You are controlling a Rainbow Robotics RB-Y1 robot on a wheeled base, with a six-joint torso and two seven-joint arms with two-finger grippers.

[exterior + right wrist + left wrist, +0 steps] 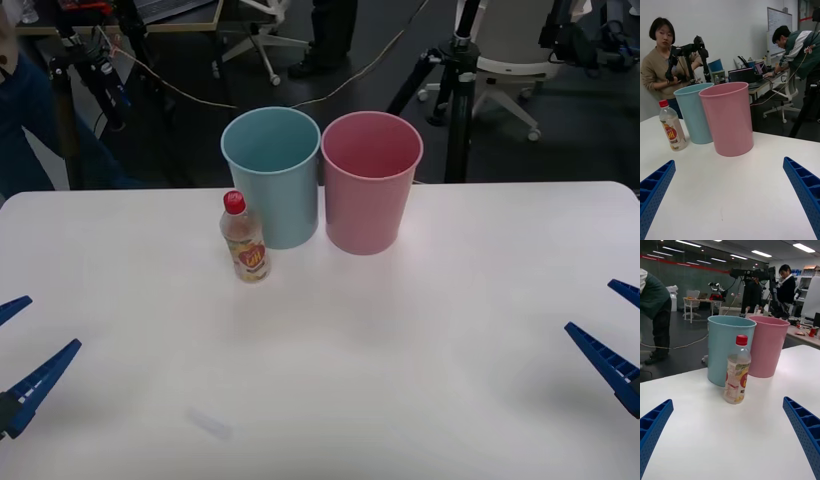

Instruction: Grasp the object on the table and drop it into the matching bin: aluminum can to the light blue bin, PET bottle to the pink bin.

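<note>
The PET bottle [243,239] stands upright on the white table [400,380], red cap up, just in front of the light blue bin [273,186] and toward that bin's left side; whether it touches the bin wall cannot be told. The pink bin [370,180] stands right beside the light blue bin, on its right, the two rims nearly meeting. Both arms sit low and far back from the light blue bin, at the near edge of the table, one at each side. The left claw [18,352] hangs at the left edge of the front view with its two blue ribbed fingers spread wide apart, released and holding nothing. In the left wrist view the left claw [730,442] faces the bottle [737,371] head-on, the bottle standing before the light blue bin [727,348] with the pink bin [767,345] behind it to the side. The right claw [618,335] mirrors it at the right edge, fingers likewise spread and released, well apart from the light blue bin. Its wrist view shows the right claw [730,202] level above the table, aimed toward the pink bin [728,117], with the light blue bin [694,111] and the bottle [672,125] beyond it.
</note>
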